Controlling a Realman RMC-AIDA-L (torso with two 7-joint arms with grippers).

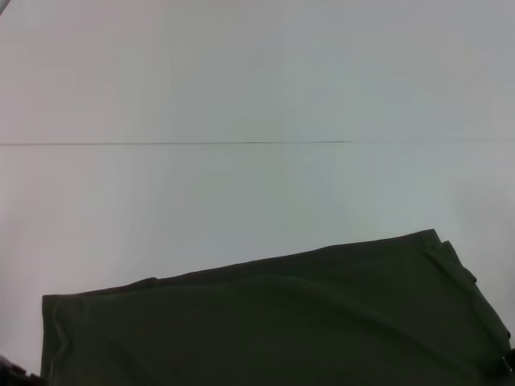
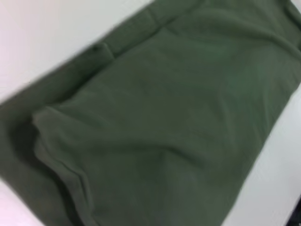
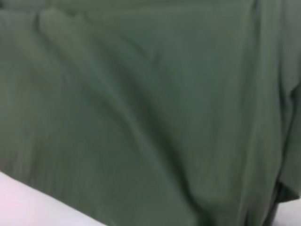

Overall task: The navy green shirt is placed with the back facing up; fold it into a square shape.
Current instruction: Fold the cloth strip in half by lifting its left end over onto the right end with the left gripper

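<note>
The navy green shirt (image 1: 273, 322) lies flat on the white table along the near edge of the head view, plain side up, with soft wrinkles. A folded layer shows along its far edge and at its right end. A dark sliver of my left gripper (image 1: 10, 372) shows at the shirt's near left corner. A sliver of my right gripper (image 1: 508, 363) shows at its near right corner. The left wrist view looks down on the shirt (image 2: 160, 127) with a folded hem edge. Cloth of the shirt (image 3: 141, 108) fills the right wrist view.
The white table (image 1: 257, 80) stretches away beyond the shirt, with a thin seam line (image 1: 177, 144) running across it. White table surface (image 2: 42, 37) also shows beside the cloth in the left wrist view.
</note>
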